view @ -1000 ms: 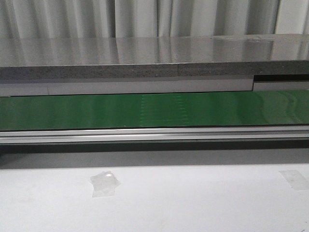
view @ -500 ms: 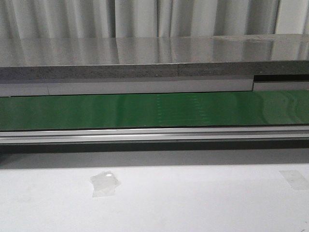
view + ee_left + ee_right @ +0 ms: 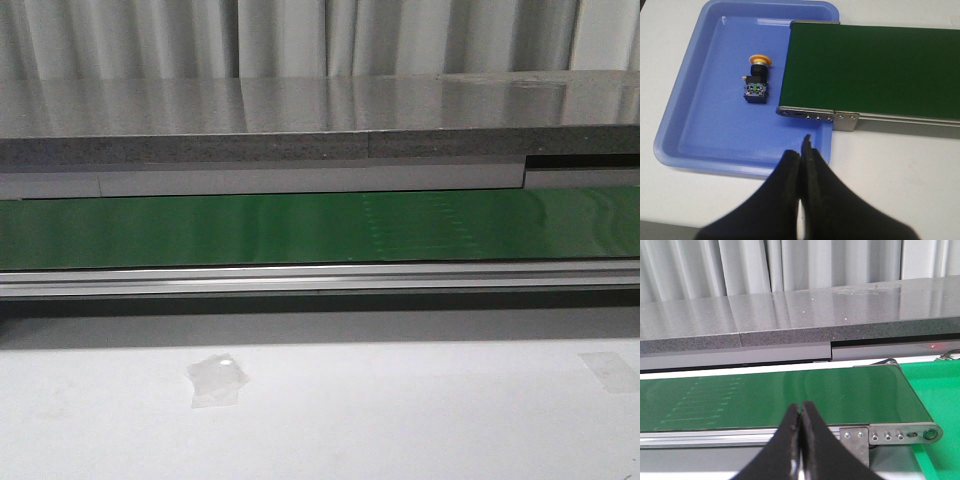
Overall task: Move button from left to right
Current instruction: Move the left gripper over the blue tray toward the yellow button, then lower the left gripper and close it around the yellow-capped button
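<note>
Front view: a faint seam pattern is drifting rightward on the green belt, so the belt is running; the button is lying in the blue tray, both grippers' fingers are together.

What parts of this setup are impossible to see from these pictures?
- Front view: button, both trays and both arms lie outside the frame.
- Left wrist view: blue tray's near edge is partly hidden behind the left pincer.
- Right wrist view: green tray is cut off by the frame edge; its contents are unseen.
</note>
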Action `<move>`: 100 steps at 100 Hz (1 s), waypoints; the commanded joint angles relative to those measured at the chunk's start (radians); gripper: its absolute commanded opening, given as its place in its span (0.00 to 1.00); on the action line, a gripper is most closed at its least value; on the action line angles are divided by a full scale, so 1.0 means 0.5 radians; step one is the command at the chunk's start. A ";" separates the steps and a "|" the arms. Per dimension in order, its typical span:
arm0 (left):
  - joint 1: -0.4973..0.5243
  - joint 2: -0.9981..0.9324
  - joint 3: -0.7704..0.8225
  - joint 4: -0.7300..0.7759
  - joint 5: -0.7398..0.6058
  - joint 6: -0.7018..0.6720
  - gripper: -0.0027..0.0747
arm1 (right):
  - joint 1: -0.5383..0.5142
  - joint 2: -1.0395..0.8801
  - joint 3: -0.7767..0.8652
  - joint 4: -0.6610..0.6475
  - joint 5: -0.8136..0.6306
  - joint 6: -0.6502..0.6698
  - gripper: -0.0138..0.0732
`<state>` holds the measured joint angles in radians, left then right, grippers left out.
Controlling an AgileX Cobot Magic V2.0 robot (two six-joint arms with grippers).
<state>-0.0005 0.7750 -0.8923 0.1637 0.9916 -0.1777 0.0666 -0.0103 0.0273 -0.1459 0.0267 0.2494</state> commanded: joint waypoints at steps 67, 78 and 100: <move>-0.002 0.029 -0.074 0.037 -0.117 -0.043 0.82 | 0.004 -0.038 -0.030 -0.022 -0.154 -0.008 0.04; -0.002 0.122 -0.155 0.102 -0.121 -0.093 0.82 | 0.004 -0.038 -0.030 -0.022 -0.154 -0.008 0.04; 0.071 0.467 -0.464 0.157 -0.117 -0.097 0.82 | 0.004 -0.038 -0.030 -0.022 -0.154 -0.008 0.04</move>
<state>0.0106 0.9538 -1.0406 0.2205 0.9868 -0.2138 0.0666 -0.0103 0.0273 -0.1459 0.0267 0.2494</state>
